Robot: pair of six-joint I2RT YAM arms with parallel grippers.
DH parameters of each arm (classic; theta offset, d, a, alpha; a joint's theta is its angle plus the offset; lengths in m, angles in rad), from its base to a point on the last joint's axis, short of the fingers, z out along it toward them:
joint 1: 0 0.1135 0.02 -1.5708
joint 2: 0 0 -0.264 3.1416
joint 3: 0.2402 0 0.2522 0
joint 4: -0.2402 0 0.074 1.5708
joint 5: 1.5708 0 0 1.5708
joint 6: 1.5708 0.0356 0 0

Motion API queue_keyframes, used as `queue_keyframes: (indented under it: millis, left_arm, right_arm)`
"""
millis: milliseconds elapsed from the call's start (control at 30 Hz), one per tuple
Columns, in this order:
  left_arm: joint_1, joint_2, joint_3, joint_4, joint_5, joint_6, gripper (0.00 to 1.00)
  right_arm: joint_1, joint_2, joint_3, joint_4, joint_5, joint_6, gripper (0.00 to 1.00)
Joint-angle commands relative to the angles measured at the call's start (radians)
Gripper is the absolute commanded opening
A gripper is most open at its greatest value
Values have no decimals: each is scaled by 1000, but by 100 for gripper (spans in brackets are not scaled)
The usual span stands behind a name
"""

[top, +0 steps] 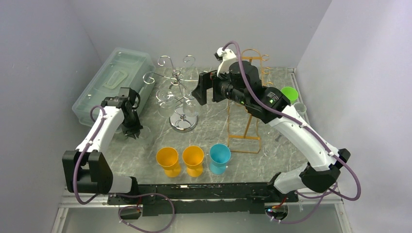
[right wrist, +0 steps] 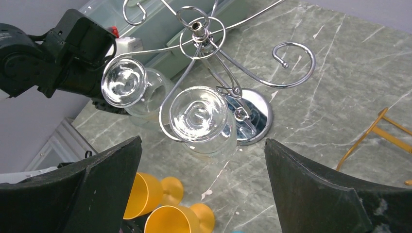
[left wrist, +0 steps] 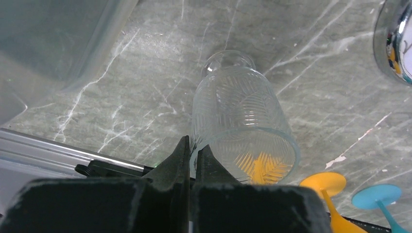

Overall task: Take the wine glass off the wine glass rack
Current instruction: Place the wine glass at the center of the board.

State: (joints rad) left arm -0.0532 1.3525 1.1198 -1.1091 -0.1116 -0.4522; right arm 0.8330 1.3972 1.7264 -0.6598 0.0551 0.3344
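— Right tool, seen from its own wrist: what state?

— Spread fully wide, holding nothing. It hangs above the chrome wire wine glass rack. Its two fingers flank the nearer clear wine glass, which is suspended upside down by its foot in a curled rack arm. No contact is visible. A second clear wine glass hangs from the neighbouring arm.

— And the left tool?

— Closed, with its fingers pinched on the rim of a clear leaf-patterned glass. That glass appears to stand on the grey marbled table, near the rack's base and beside the translucent lidded box. Whether it came off the rack cannot be told.

— How far along is the task?

— Early, by this evidence. The right tool is lined up over the nearer glass, but nothing is gripped and both glasses remain on their arms. Left to do, probably: descend, close on bowl or stem, slide the foot out through the arm's open end, and carry the glass clear. The orange goblets and blue goblet take no part.
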Motion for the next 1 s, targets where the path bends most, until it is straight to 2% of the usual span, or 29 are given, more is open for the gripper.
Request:
queue_keyframes:
  millis: [0,267,400,733,967]
  left_arm:
    - [7,8,-13,59,-28,-23,0]
    - [9,14,-25,81,-34,-28,0]
    - [10,11,-28,85,-33,-32,9]
    - [12,0,-38,95,-33,-36,23]
    - [12,-28,-15,81,-49,-43,37]
  right_arm:
    - [5,-6,-6,10,-6,-11,100]
    - [5,0,-10,8,-12,-7,100]
    - [6,7,-5,1,-13,-8,100]
    - [11,15,-3,-3,-10,-9,100]
    - [15,20,-1,-9,-6,-11,100]
